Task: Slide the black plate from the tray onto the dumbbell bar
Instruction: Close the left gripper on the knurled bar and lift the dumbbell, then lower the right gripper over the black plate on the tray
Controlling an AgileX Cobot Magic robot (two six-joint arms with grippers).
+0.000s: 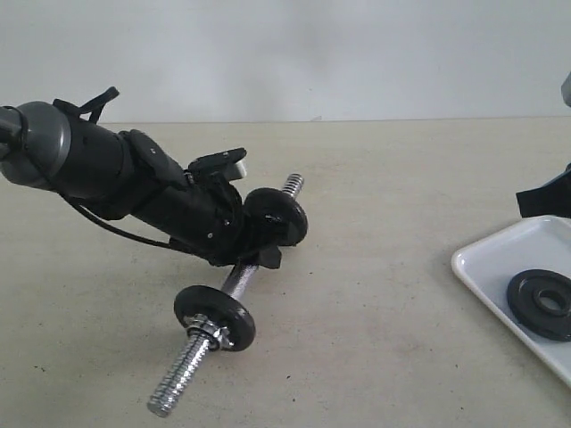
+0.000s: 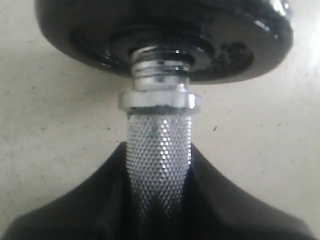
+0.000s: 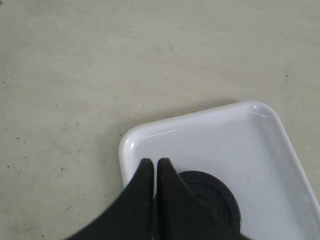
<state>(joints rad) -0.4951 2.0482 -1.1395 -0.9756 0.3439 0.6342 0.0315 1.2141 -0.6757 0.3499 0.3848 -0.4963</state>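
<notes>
- Broadly, a pale, speckled desk [image 1: 401, 178] fills the scene and carries everything else.
- From the left side of the exterior view a black-and-grey left arm [image 1: 98, 165] slants down to the middle of the bar.
- Over at the right edge lies the tray [image 1: 495, 259], white with a low rim, flat on the desk and partly cut off by the frame.
- Well apart from the tray, the dumbbell bar [image 1: 183, 370] lies diagonally on the desk, one threaded end toward the camera – a black disc [image 1: 214, 312] with a chrome nut [image 1: 207, 332] sits near that end, and a second disc [image 1: 278, 214] near the far end.
- Between those discs the left gripper [image 2: 158, 150] is closed around the bar's knurled middle, a finger against each side.
- Above the tray's corner the right gripper [image 3: 151, 167] is closed, fingertips pressed together and holding nothing.
- Smallest, the black plate [image 1: 526, 299] lies flat inside the tray – just beside the right gripper's tips in the wrist view.
</notes>
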